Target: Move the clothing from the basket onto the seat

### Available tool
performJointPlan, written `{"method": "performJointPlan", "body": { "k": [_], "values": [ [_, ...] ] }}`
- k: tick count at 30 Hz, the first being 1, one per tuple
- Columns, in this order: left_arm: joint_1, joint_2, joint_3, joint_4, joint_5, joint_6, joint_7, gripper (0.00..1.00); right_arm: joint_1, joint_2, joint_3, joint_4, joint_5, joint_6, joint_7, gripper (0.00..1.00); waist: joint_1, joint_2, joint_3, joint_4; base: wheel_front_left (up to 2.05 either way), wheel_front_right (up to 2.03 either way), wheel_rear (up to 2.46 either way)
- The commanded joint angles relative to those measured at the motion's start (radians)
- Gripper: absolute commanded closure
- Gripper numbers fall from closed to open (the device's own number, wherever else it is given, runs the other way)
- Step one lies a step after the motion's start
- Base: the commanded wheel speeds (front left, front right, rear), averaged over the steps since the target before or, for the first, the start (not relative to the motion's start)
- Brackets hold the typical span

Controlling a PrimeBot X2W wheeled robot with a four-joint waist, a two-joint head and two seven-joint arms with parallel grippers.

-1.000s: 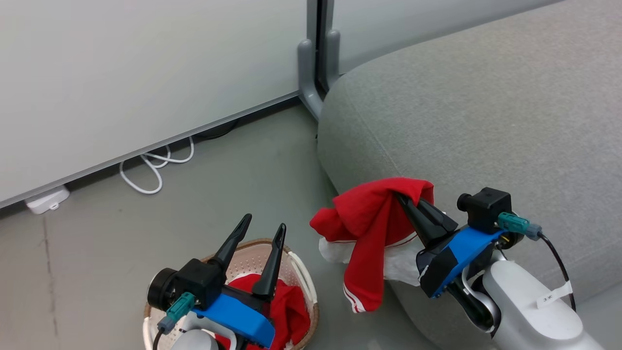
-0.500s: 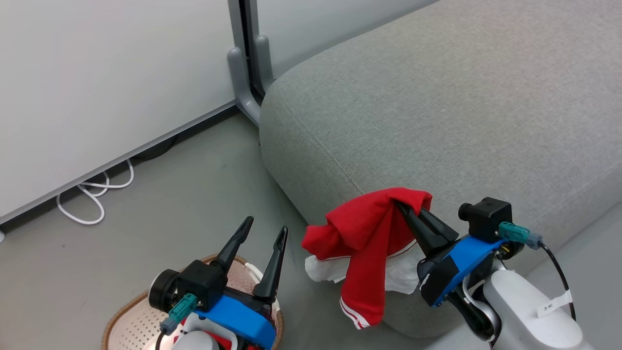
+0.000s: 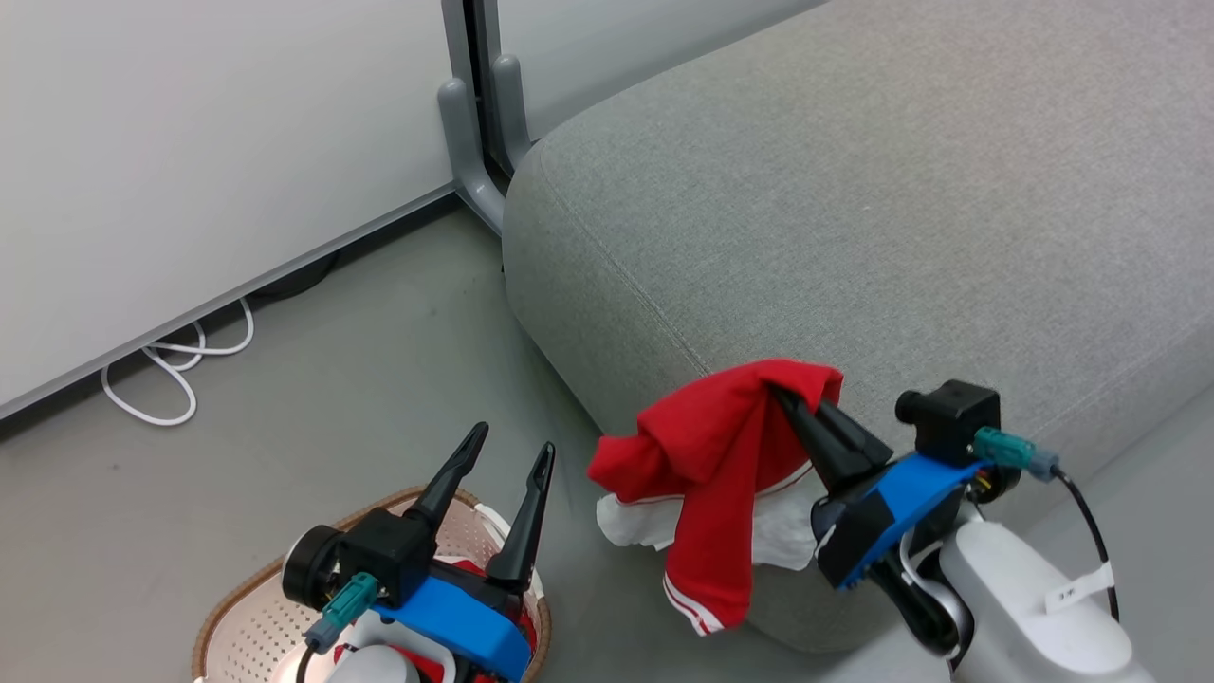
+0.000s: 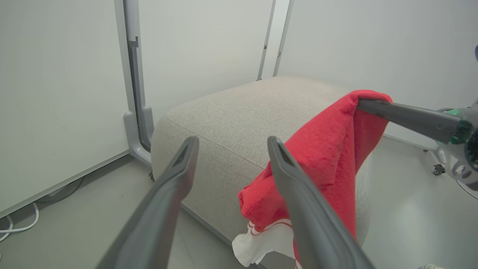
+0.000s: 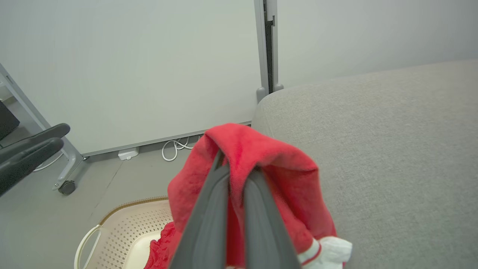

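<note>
Grey floor runs up to a pale wall, and a looped white cord lies on the floor by that wall; the big grey soft fabric seat sits on the right.

The right gripper is up by the seat's front edge; its jaws are squeezed tight on a bright red soft garment with white trim; the garment hangs down from the jaws in front of the seat's side; I cannot tell if it touches the seat.

The small cream plastic basket with little holes and a brown rim stands on the floor at the lower left, apart from the seat; a second bright red garment lies inside it; the left gripper is above the basket; its jaws are wide apart and hold nothing.
</note>
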Motion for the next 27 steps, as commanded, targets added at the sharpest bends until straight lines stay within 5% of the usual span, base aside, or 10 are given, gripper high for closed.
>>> {"method": "performJointPlan", "body": {
  "k": [1,14,27],
  "values": [
    [-0.015,0.007,0.000,-0.002,0.001,-0.001,-0.003,0.00,-0.019,0.004,-0.011,0.002,0.001,0.000,-0.003,1.00,0.0000,-0.0001,0.007,0.001,0.00,0.00,0.00],
    [-0.096,0.071,-0.008,-0.055,0.031,-0.001,-0.003,0.00,-0.300,-0.021,-0.204,0.080,-0.014,0.000,0.047,1.00,0.0000,-0.0001,0.199,0.036,0.00,0.00,0.00],
    [-0.212,0.194,0.005,-0.151,0.053,0.007,0.000,0.00,-0.593,-0.208,-0.519,0.211,-0.055,0.000,-0.026,1.00,0.0000,-0.0001,0.474,0.128,0.00,0.00,0.00]
  ]
}}
